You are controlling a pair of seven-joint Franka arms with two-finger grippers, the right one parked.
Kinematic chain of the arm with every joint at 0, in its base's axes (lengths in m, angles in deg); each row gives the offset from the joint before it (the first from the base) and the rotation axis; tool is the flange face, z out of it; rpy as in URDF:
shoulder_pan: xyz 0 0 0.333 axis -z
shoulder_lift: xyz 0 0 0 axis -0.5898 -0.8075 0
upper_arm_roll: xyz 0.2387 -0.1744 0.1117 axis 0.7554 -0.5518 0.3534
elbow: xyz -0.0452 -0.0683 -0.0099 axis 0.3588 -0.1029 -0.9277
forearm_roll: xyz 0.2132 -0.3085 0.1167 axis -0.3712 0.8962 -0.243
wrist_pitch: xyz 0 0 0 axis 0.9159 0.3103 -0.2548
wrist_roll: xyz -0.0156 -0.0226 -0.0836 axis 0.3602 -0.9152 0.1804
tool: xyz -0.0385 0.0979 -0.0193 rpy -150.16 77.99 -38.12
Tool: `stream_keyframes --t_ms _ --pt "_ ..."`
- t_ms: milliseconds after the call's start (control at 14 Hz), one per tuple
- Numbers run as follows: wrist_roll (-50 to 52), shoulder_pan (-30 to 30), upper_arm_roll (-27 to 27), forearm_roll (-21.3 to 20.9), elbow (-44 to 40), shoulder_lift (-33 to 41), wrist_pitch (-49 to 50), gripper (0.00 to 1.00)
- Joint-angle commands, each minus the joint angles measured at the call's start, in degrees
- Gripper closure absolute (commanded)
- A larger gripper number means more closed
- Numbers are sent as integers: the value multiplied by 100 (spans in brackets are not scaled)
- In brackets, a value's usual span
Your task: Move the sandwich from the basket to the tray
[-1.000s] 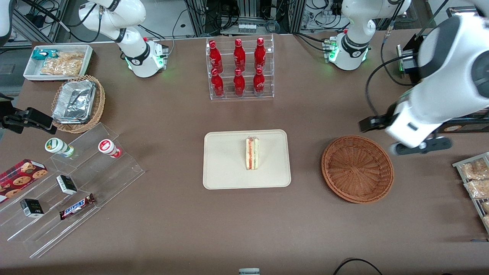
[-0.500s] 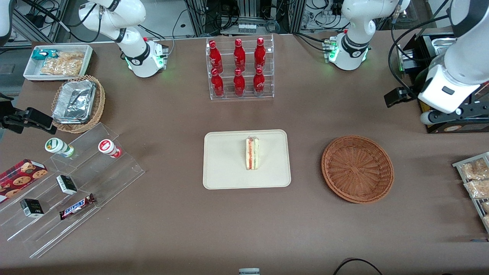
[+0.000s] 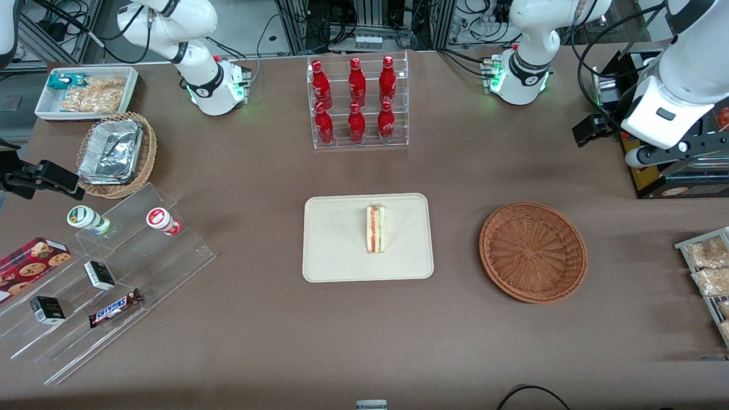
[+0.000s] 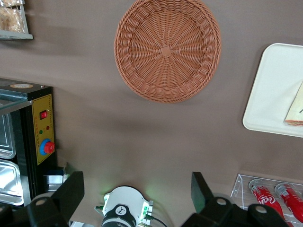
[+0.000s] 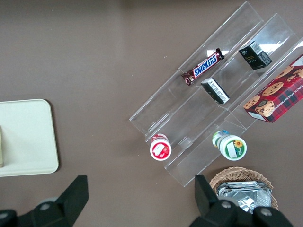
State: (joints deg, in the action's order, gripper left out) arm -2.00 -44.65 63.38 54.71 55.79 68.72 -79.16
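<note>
We note the sandwich (image 3: 376,229) standing on edge on the tray (image 3: 336,250) — filling layers facing up. The basket (image 3: 533,251) sits beside the tray, toward the working arm's end of the table. The gripper (image 4: 137,191) hangs high over the table, well apart from the basket — fingers spread, holding nothing.

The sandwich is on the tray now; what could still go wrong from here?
Little seems at risk. The sandwich stands on its narrow edge on the tray, so a knock could tip it over. The open gripper hangs high near the working arm's end of the table, close to a black box with a red button; a careless swing might hit it. The basket is empty.
</note>
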Motion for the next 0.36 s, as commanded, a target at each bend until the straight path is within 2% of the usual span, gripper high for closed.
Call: stream_keyframes --t_ms 0,286 --pt "-112 -90 -28 70 -183 -108 65 0" --pt "-112 -90 -28 87 -183 -117 56 0"
